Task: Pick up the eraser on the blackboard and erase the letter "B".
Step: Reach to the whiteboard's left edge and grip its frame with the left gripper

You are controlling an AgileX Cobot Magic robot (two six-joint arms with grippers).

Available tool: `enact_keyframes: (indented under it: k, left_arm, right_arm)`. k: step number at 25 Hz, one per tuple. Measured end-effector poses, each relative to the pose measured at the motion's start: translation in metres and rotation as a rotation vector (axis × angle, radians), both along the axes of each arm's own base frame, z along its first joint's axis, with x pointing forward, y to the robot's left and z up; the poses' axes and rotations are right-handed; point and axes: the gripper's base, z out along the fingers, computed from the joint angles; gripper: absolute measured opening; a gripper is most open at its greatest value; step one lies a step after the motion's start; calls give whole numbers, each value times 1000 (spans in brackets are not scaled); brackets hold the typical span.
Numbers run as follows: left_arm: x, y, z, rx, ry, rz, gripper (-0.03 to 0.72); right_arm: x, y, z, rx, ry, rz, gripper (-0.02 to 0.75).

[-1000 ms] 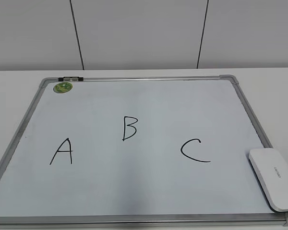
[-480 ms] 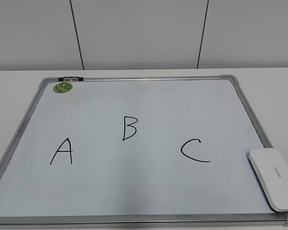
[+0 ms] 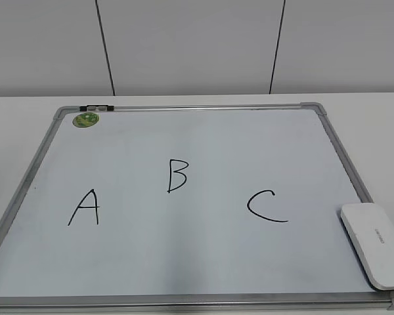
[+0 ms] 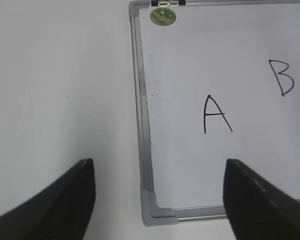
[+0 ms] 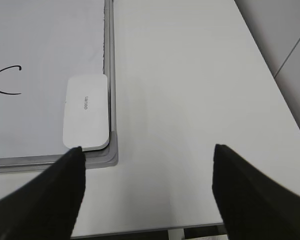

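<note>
The white eraser (image 3: 375,244) lies flat on the blackboard's near right corner; it also shows in the right wrist view (image 5: 86,111). The blackboard (image 3: 203,138) is a white board in a grey frame, lying flat on the table. The black letter "B" (image 3: 176,175) is drawn near its middle, between "A" (image 3: 85,208) and "C" (image 3: 266,207); "B" also shows in the left wrist view (image 4: 282,77). My left gripper (image 4: 159,167) is open above the board's near left corner. My right gripper (image 5: 147,152) is open over bare table, right of the eraser. Neither gripper shows in the exterior view.
A round green sticker (image 3: 86,119) sits at the board's far left corner, next to a small clip (image 3: 96,107) on the frame. White table (image 5: 190,90) surrounds the board; its near edge (image 5: 155,231) lies just below my right gripper. A panelled wall stands behind.
</note>
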Motion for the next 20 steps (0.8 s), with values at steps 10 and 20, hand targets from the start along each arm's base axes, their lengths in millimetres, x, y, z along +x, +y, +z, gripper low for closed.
enact_keyframes:
  k: [10, 20]
  left_arm:
    - [121, 2, -45, -6, 344, 14, 592]
    - [211, 4, -112, -4, 587, 17, 590]
  right_arm:
    - [0, 0, 0, 0, 0, 0, 587]
    - [0, 0, 0, 0, 0, 0, 587]
